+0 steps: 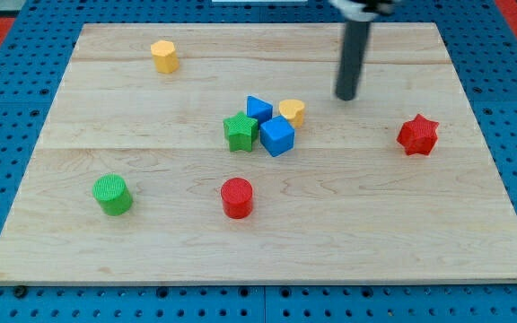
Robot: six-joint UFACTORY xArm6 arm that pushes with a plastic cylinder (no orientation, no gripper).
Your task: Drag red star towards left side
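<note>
The red star [417, 135] lies on the wooden board [402, 233] at the view's right, alone. My tip [346, 97] is at the end of the dark rod coming down from the view's top. It stands up and to the left of the red star, well apart from it, and just right of the yellow heart [293, 111].
A cluster sits mid-board: green star [240, 131], two blue blocks [258, 109] [276, 135] and the yellow heart. A red cylinder [237, 197] is below it, a green cylinder [112, 195] at lower left, a yellow hexagon [164, 56] at upper left.
</note>
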